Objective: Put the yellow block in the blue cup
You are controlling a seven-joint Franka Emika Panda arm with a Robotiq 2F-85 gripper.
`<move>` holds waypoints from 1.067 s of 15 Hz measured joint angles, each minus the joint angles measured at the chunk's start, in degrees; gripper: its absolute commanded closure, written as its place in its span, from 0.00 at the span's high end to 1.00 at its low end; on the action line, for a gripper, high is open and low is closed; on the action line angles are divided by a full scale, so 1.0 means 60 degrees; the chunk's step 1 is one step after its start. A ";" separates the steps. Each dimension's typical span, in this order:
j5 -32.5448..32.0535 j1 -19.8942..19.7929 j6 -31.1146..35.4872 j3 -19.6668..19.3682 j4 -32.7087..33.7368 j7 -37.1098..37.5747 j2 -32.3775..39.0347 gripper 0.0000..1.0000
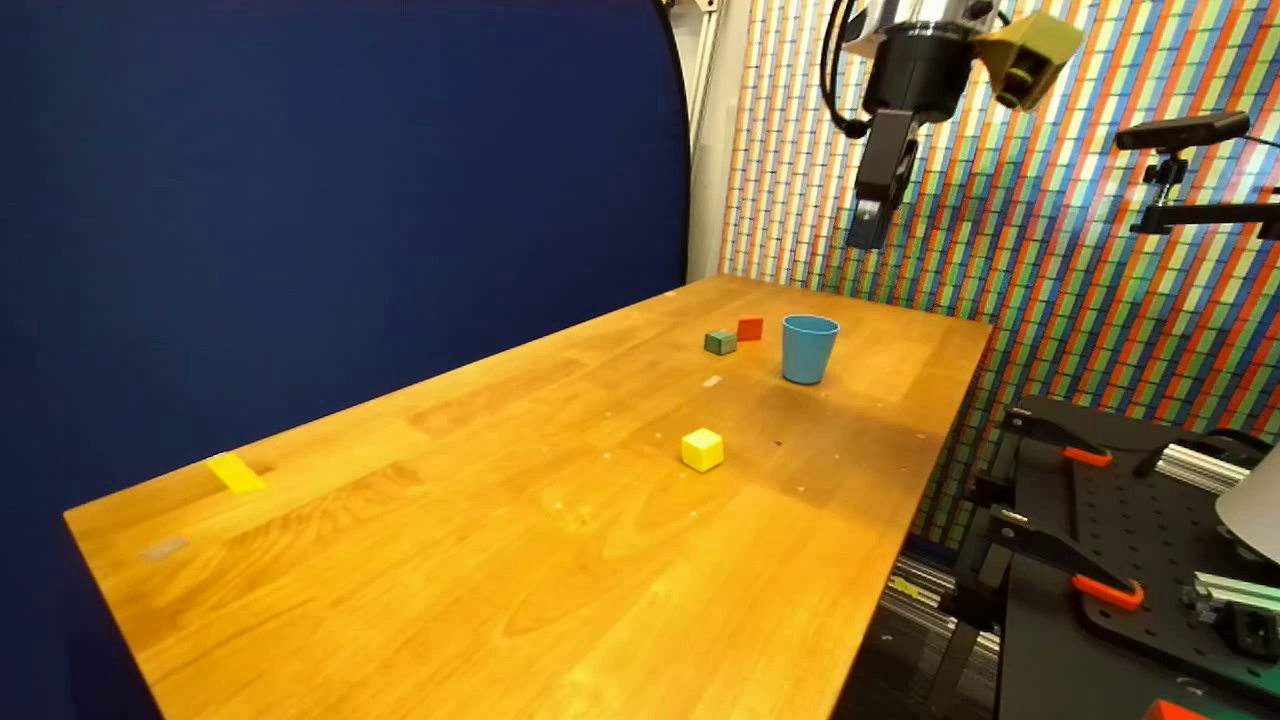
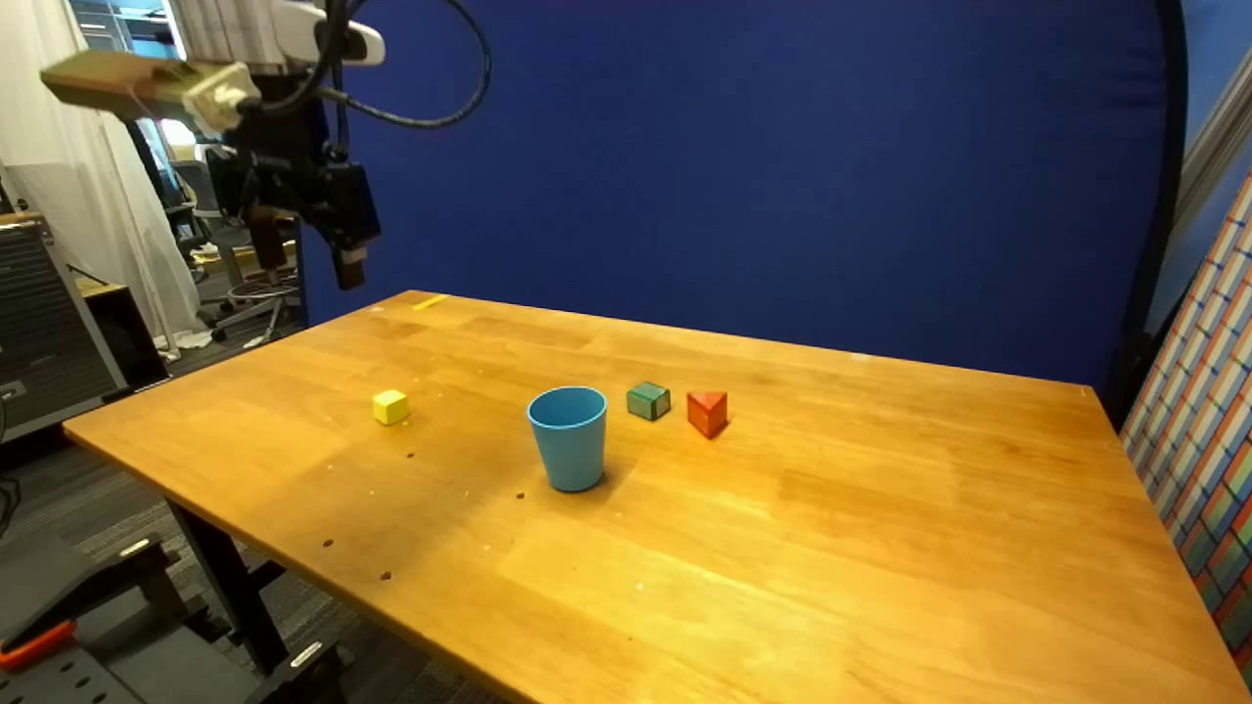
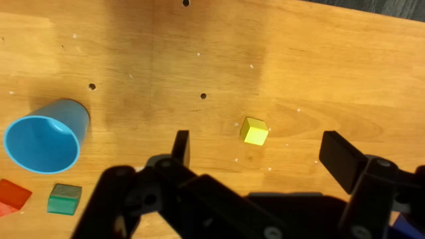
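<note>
The yellow block [image 1: 702, 451] is a small bright cube lying on the wooden table; it also shows in an exterior view [image 2: 390, 407] and in the wrist view [image 3: 255, 131]. The light-blue cup [image 1: 808, 349] stands upright, apart from the block; it also shows in an exterior view [image 2: 569, 439]. In the wrist view the cup [image 3: 46, 141] is at the left and its visible inside shows no block. My gripper [image 2: 311, 266] is open and empty, high above the table. In the wrist view the yellow block appears between the spread fingertips [image 3: 257, 149], well below them.
A green block [image 2: 648, 401] and a red triangular block [image 2: 707, 414] lie near the cup. A flat yellow piece [image 1: 237, 473] is at a table corner. A dark blue screen [image 1: 340, 200] stands along one table side. A black bench with clamps [image 1: 1060, 550] adjoins the opposite edge.
</note>
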 measured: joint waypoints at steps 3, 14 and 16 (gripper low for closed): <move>-0.0005 0.0154 0.0813 0.0558 0.0627 0.0184 0.1833 1.00; -0.0593 0.0146 0.1303 0.1080 0.4559 0.0592 0.7710 1.00; -0.0594 0.0128 0.1303 0.1080 0.4982 0.0621 0.8282 1.00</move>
